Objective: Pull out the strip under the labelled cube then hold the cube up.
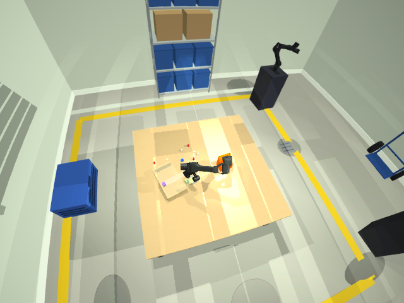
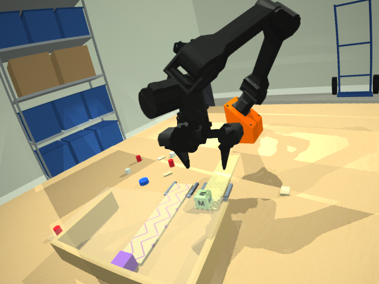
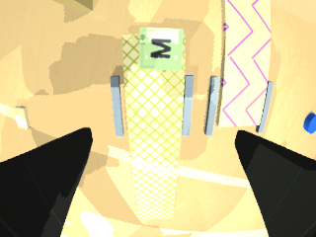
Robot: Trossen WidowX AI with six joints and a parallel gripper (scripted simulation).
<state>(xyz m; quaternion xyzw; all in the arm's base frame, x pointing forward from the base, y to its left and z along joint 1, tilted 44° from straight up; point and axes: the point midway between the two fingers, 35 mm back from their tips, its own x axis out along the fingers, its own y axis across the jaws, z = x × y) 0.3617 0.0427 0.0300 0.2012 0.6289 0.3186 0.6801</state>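
Observation:
The pale green cube marked M [image 2: 202, 199] [image 3: 161, 47] [image 1: 187, 181] sits on the far end of a yellow-green cross-hatched strip [image 2: 222, 178] [image 3: 156, 152], at the open mouth of a shallow wooden tray [image 2: 208, 244] [image 1: 174, 194]. The strip runs out between grey guide rails [image 2: 228, 191] [image 3: 117, 106] towards the arm's orange base [image 2: 244, 120]. My gripper [image 2: 205, 166] [image 3: 166, 136] [image 1: 193, 177] is open and empty. It hangs above the strip's outer part, short of the cube. A second strip with a purple zigzag [image 2: 161, 216] [image 3: 245, 46] lies beside it, with a purple cube [image 2: 124, 260] [image 1: 164, 184] at its inner end.
Small pieces lie on the table beyond the tray: a blue disc [image 2: 143, 181] [image 3: 311, 121], red cylinders [image 2: 170, 163] [image 2: 138, 158] and small white blocks [image 2: 128, 170]. Another white block [image 2: 284, 190] lies to the right. A red cylinder [image 2: 56, 228] stands at the tray's left corner.

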